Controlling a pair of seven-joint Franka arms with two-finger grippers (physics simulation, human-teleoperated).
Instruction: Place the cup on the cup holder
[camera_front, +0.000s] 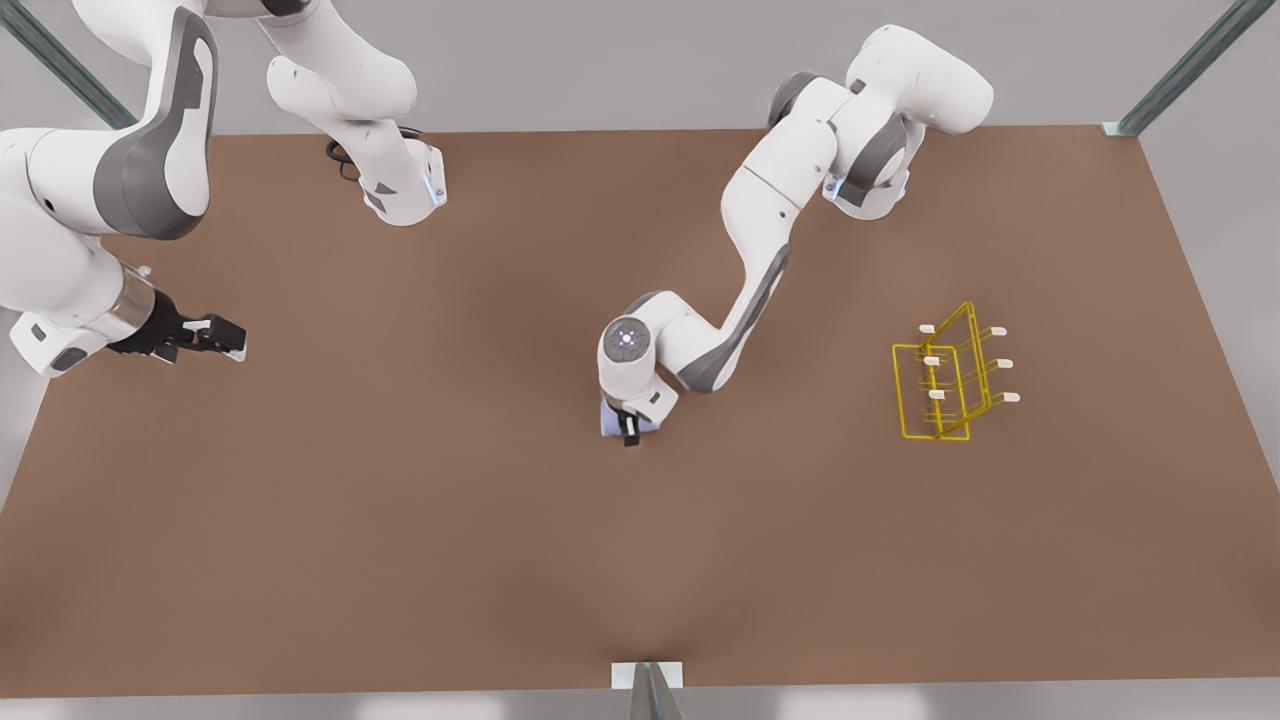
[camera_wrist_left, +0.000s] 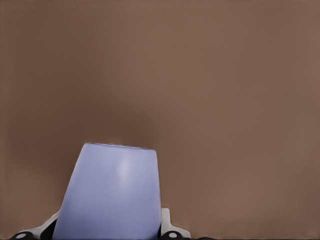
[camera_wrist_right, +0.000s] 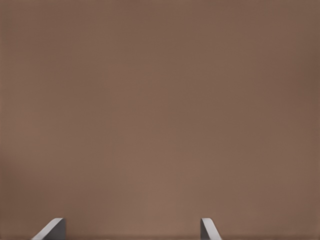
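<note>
Two Franka arms stand over a brown table (camera_front: 400, 560). We see the left arm enter from the upper right of the front view, fold down through a bent elbow and turn its wrist straight down near the centre of the frame; its left gripper (camera_front: 630, 428) is clamped on the cup (camera_front: 612, 424), a lavender-blue tumbler low over the table, whether touching it we cannot tell. In the left wrist view the cup (camera_wrist_left: 112, 195) fills the lower left of the frame, its side facing the camera, with the gripper's pale fingers (camera_wrist_left: 166, 223) pressed to both sides. The right arm waits at the far left of the front view, its forearm slanting down toward the frame's right, and its right gripper (camera_front: 225, 338) hangs above the table edge. In the right wrist view we note its fingertips (camera_wrist_right: 52, 229) set wide apart at the bottom of the frame, with bare table between them. The cup holder (camera_front: 950, 375), a yellow wire rack with white-tipped prongs, stands at the right of the front view, well apart from the cup.
</note>
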